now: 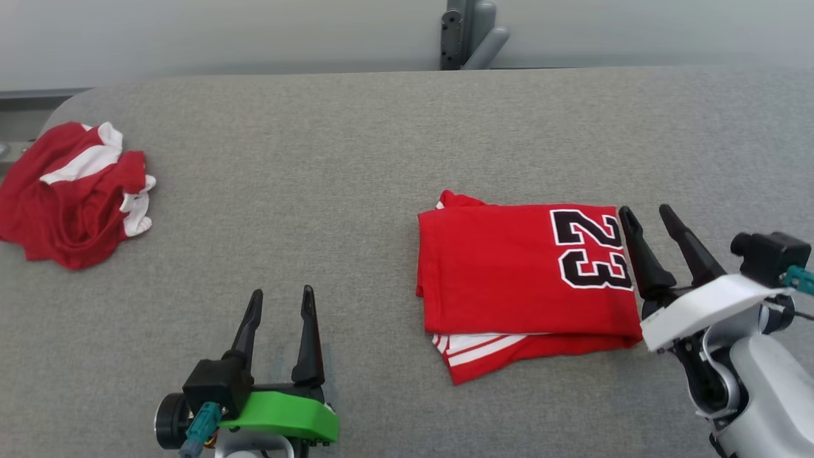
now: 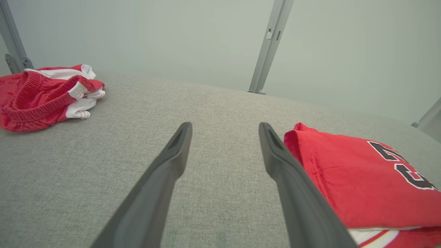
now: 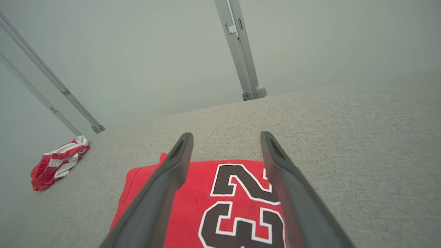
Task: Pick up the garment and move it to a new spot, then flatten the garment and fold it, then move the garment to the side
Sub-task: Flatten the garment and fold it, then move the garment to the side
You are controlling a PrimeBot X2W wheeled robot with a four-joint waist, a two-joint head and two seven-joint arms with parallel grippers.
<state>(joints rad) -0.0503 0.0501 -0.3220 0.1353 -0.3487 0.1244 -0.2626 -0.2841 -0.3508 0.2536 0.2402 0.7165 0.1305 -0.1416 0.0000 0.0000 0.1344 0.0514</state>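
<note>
A red garment (image 1: 509,273) with a black "23" lies folded into a rectangle on the grey table, right of centre; white-striped edges peek out at its front. It also appears in the left wrist view (image 2: 361,182) and right wrist view (image 3: 206,203). My right gripper (image 1: 647,214) stands open at the garment's right edge, above the number, with nothing between its fingers (image 3: 165,182). My left gripper (image 1: 282,294) is open over bare table, well left of the garment, with empty fingers (image 2: 172,158).
A crumpled red and white garment (image 1: 70,191) lies at the table's far left edge, also visible in the wrist views (image 2: 44,94) (image 3: 57,165). A grey metal post (image 1: 467,35) stands behind the table's far edge. The padded grey table (image 1: 318,159) spreads between the two garments.
</note>
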